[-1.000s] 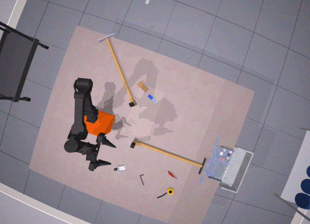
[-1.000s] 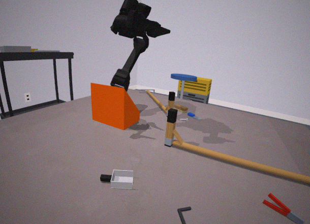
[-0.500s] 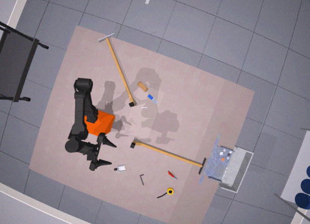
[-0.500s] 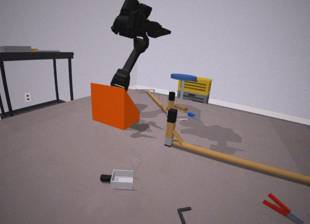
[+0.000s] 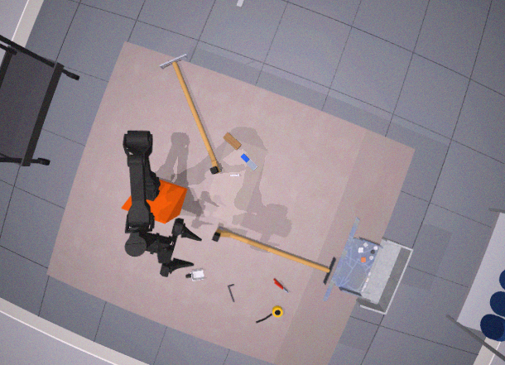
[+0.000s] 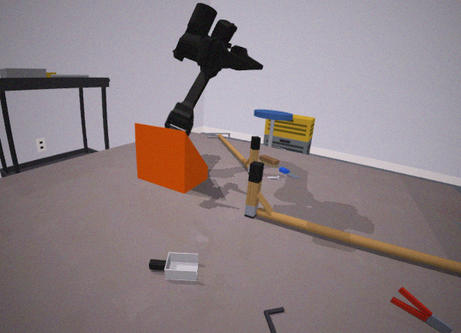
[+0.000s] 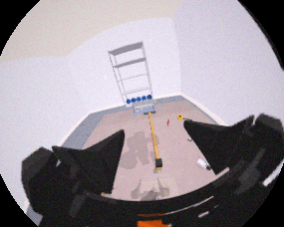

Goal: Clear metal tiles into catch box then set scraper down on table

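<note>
Tiles [image 5: 363, 260] remain on the plate [image 5: 352, 271], sweeping undone, the end effector [image 5: 197, 252] [image 6: 261, 66] [image 7: 155, 128] spread apart and empty at seven o'clock.

No legible text, label, brand, number or sign was observed on any item, tool, fixture or surface in the top, exterior or wrist views at inspection.

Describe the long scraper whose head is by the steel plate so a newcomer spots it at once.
From the orange block under the arm, look toward the steel bench plate. Lying between them is the long scraper, with a wooden shaft and black-capped upright grip. Its dark, flat head sets it apart from the other long-handled tool, whose head is pale grey.
</note>
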Controlling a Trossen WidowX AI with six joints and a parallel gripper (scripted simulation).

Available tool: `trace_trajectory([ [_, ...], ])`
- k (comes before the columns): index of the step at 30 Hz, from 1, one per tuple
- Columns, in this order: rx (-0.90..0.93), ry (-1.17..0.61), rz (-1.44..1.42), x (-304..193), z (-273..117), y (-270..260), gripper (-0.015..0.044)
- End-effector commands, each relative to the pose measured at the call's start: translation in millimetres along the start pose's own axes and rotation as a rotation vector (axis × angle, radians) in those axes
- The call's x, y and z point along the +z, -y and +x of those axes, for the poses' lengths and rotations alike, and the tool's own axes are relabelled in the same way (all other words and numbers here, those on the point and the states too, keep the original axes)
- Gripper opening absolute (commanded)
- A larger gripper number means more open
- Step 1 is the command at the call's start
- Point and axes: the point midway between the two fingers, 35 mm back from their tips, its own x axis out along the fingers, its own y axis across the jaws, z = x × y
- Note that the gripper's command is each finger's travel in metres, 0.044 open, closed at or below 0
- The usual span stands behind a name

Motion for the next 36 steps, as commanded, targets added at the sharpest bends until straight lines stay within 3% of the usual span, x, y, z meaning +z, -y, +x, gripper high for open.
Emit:
trace_trajectory([
  [1, -0.009, -0.035, 0.015, -13.4, 10.3, 6.3, 0.044],
  [36, -0.068, -0.471, 0.016, -154.7, 78.6, 18.5, 0.044],
])
